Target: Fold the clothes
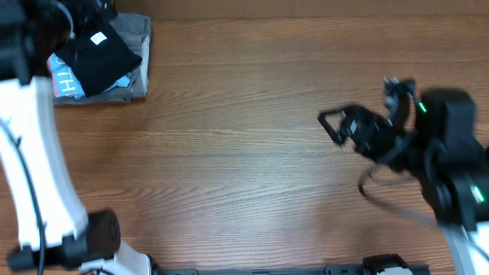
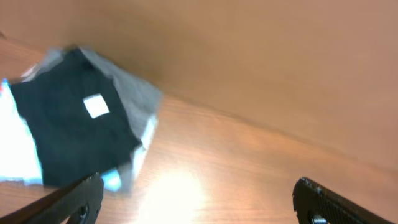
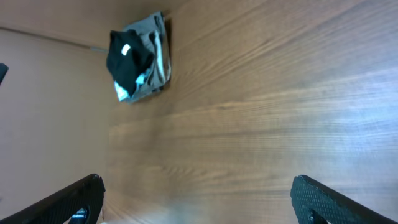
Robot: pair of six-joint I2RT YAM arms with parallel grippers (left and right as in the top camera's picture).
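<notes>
The clothes show as a folded black garment (image 1: 99, 57) with a small white neck label (image 1: 98, 38). It lies on top of a pile at the table's far left corner. The left wrist view has the same black garment (image 2: 68, 130) to the upper left of my left gripper (image 2: 196, 205). That gripper is open, with bare wood between its fingers. My right gripper (image 1: 330, 126) hovers over the right half of the table, far from the pile. It is open and holds nothing (image 3: 199, 202). From there the black garment (image 3: 127, 59) looks small and distant.
Under the black garment lie a grey folded garment (image 1: 137, 30) and a light blue shirt with lettering (image 1: 65, 76). The white left arm (image 1: 38, 153) runs along the left edge of the wooden table (image 1: 229, 168). A plain wall (image 2: 249, 50) stands behind the pile.
</notes>
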